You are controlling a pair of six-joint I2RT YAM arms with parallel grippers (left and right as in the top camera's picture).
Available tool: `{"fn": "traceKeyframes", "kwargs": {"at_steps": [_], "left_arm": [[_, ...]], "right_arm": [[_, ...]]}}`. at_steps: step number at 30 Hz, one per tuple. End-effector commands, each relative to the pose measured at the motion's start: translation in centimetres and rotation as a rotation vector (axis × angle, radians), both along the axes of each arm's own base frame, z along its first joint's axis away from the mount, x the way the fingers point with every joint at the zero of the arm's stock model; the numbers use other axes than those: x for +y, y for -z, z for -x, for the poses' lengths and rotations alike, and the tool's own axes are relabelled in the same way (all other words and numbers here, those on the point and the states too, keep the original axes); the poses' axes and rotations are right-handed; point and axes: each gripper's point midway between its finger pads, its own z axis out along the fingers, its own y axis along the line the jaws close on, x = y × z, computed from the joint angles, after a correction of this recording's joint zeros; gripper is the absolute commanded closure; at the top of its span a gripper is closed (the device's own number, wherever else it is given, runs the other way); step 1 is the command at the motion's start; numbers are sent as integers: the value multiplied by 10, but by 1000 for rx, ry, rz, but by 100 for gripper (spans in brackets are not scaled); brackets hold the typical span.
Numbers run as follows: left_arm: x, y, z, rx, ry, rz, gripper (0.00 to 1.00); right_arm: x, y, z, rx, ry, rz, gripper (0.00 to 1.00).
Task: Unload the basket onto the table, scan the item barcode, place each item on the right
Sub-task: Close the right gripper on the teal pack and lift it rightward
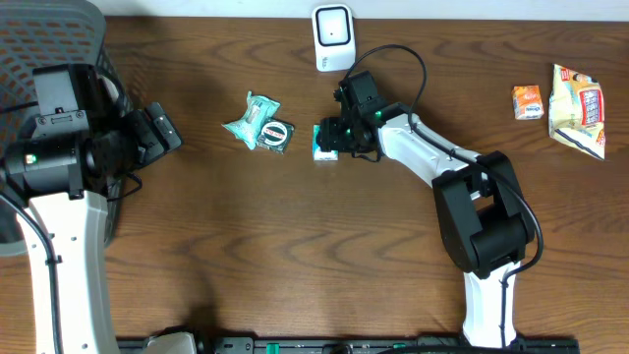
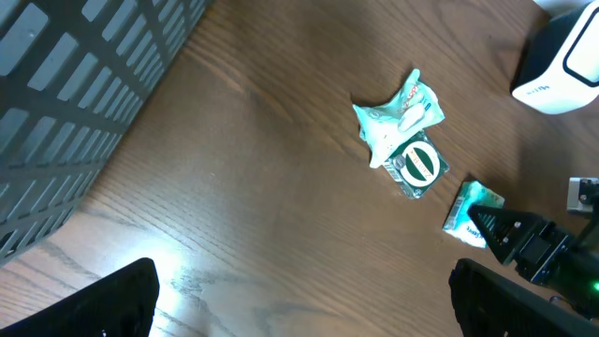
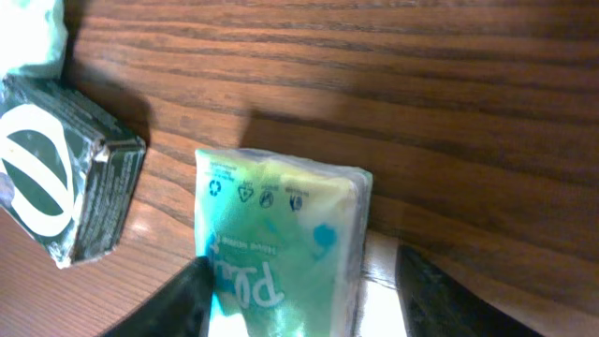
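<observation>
The teal pack (image 3: 281, 225) was seen flat on the table (image 1: 256, 265), between the white scanner (image 1: 332, 37) at the far edge and bare wood toward the near edge. A dark packet (image 3: 65, 178) marked with a white-and-green oval was seen beside it. Recycling symbols were printed on the pack; its white lettering was partly hidden. It was straddled by the right gripper (image 3: 304, 285); a clamp could not be confirmed. The left gripper (image 2: 304, 295) was held spread wide.

Overhead: looks straight down on the whole desk (image 1: 295, 246). Left wrist: high up, oblique across the desk toward the scanner (image 2: 562, 61). Right wrist: very close above the teal packet (image 3: 281, 234), which all three views share
</observation>
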Motion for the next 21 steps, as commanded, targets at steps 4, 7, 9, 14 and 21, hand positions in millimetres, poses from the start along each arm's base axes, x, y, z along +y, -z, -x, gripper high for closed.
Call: {"fn": "traceKeyframes", "kwargs": {"at_steps": [4,7,9,14,21], "left_arm": [[1,-7,-2,-17,-2,2,2],[1,-7,-2,-17,-2,2,2],[1,-7,-2,-17,-3,2,2],[1,-7,-2,-17,-3,2,2],[1,-7,-2,-17,-3,2,2]], "right_arm": [[4,19,13,53,-16,18,63],[4,19,13,56,-16,20,71],[4,20,14,60,-16,22,77],[3,19,17,86,-20,0,92],[3,8,22,154,-84,-156,99]]}}
